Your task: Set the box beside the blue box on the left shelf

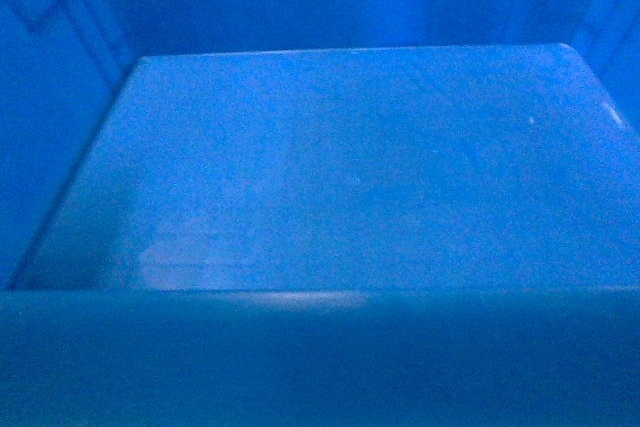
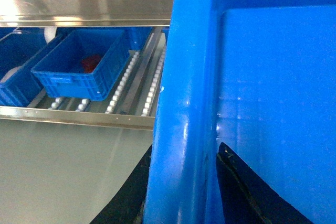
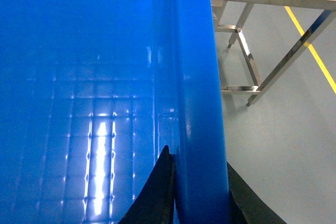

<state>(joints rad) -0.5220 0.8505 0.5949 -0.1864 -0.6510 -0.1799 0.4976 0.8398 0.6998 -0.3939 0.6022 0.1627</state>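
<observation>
The box [image 1: 340,177] is seen from close above by the head view — its floor fills the frame. Opposite rims are viewed at very close range by the wrist views — its interior is shared by all three.

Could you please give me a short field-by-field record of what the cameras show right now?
held item: box, blue, nothing seen inside
left gripper: fingers astride the box's left wall
right gripper: fingers astride the box's right wall
left shelf: roller tracks, to the left of the box in the left wrist view
blue box on shelf: resting on the rollers, a red item inside
placement: not yet done; box off the shelf
floor: grey, yellow line
</observation>
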